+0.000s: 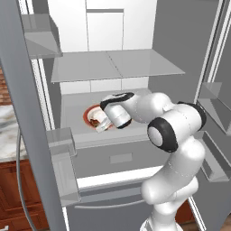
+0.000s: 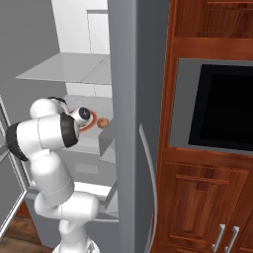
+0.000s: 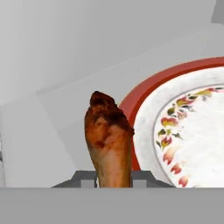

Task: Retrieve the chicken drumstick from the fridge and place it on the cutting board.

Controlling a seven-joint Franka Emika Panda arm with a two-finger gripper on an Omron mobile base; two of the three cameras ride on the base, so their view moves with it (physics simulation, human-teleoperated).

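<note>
Gripping the chicken drumstick [image 3: 108, 144] firmly, gripper [image 3: 113, 178] inside the fridge [image 1: 117, 67] beside the red-rimmed plate [image 3: 144, 96]; recommended handling: withdraw level, clearing the shelf above and door bins.

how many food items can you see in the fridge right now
2. The chicken drumstick sits between the gripper fingers, beside the red-rimmed plate. A round brown food lies on the same shelf. The arm may hide others.

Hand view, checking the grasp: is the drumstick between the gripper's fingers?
Yes, the drumstick rises from between the two dark fingertips, beside the plate.
</note>
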